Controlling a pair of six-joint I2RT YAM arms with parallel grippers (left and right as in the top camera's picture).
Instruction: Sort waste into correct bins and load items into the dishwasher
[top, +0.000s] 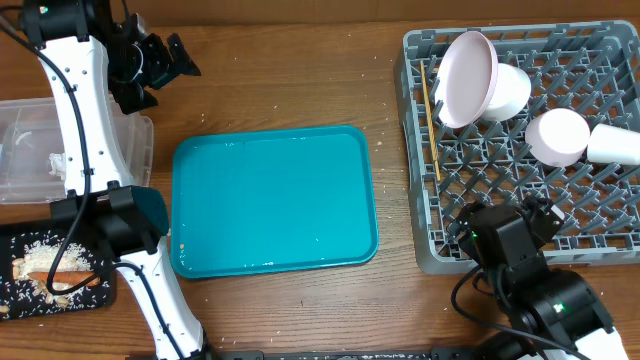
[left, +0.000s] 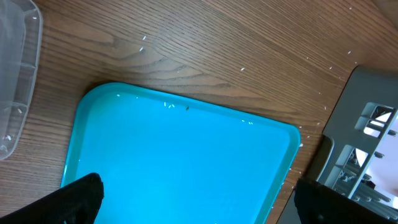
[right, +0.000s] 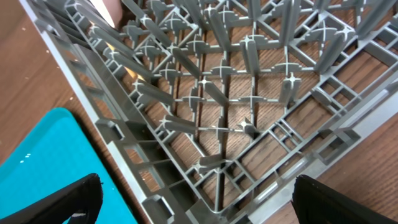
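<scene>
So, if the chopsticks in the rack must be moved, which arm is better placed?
Right. The right gripper, open, hovers at a corner of the rack, nearer the chopsticks; the left gripper is beyond the tray.

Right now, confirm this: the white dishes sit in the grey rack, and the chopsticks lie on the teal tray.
Wrong on the chopsticks: the overhead view shows them in the grey rack, along the edge facing the teal tray, not on that tray. The white dishes do sit in the rack.
</scene>
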